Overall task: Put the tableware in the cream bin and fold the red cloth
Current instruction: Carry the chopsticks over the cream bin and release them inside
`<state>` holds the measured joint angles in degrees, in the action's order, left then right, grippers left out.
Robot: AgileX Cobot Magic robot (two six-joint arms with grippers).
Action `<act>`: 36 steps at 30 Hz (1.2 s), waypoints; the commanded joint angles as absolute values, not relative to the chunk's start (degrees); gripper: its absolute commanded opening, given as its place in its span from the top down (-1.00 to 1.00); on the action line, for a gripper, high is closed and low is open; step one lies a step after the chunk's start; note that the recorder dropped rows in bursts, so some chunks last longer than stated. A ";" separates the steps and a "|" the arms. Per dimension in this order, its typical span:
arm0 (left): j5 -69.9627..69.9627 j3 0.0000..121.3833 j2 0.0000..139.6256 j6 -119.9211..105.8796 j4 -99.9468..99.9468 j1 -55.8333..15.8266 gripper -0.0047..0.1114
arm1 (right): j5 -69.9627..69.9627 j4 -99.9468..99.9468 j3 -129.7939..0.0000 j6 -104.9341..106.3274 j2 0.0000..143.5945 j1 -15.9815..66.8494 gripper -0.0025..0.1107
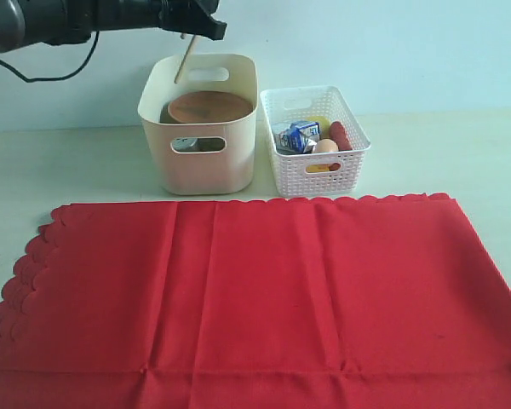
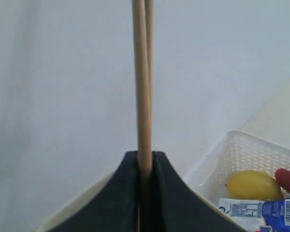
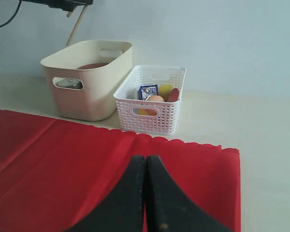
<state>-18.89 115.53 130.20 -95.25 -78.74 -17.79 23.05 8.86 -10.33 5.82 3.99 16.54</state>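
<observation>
The left arm [image 1: 60,21] is stretched out level, and the left gripper [image 2: 145,165] is clamped on a pair of wooden chopsticks [image 2: 142,72], which jut beyond its fingertips. The right gripper [image 3: 145,162] is pressed shut and empty, jaws touching.

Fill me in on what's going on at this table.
The left gripper is shut on the pair of wooden chopsticks above the cream bin, with their lower ends at its mouth. The brown plate and steel cup are already inside. The white basket beside it holds food. The red cloth lies flat, not yet folded, and the right gripper is shut and empty over it.
</observation>
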 commanded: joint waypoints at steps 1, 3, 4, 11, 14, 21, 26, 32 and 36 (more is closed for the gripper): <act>-18.52 116.40 133.64 -100.32 -91.32 -16.51 0.92 | 22.20 8.96 -10.07 6.30 3.85 16.29 0.96; -18.50 116.40 134.93 -102.10 -95.22 -16.01 0.92 | 22.20 8.96 -10.07 6.30 3.85 16.29 0.96; -18.50 116.40 135.48 -103.03 -96.30 -15.97 0.92 | 22.20 8.96 -10.07 6.30 3.85 16.29 0.96; -17.43 116.40 138.67 -104.44 -99.95 -15.97 0.92 | 22.20 8.96 -10.07 6.30 3.85 16.29 0.96; -13.84 116.40 139.33 -104.21 -99.95 -15.97 0.92 | 22.20 8.96 -10.07 6.30 3.85 16.29 0.96; -11.61 115.17 139.89 -101.51 -99.95 -15.97 0.92 | 22.20 9.08 -10.07 6.09 3.85 16.29 0.96; -10.60 113.78 140.63 -100.95 -99.95 -15.97 0.78 | 22.20 9.37 -10.07 6.09 3.85 16.29 0.96; -6.85 113.40 140.20 -100.84 -99.95 -15.97 0.08 | 22.20 9.37 -10.07 6.09 3.85 16.29 0.96; -7.35 113.40 137.86 -100.23 -99.95 -15.97 -0.30 | 22.20 9.52 -10.07 6.09 3.85 16.29 0.96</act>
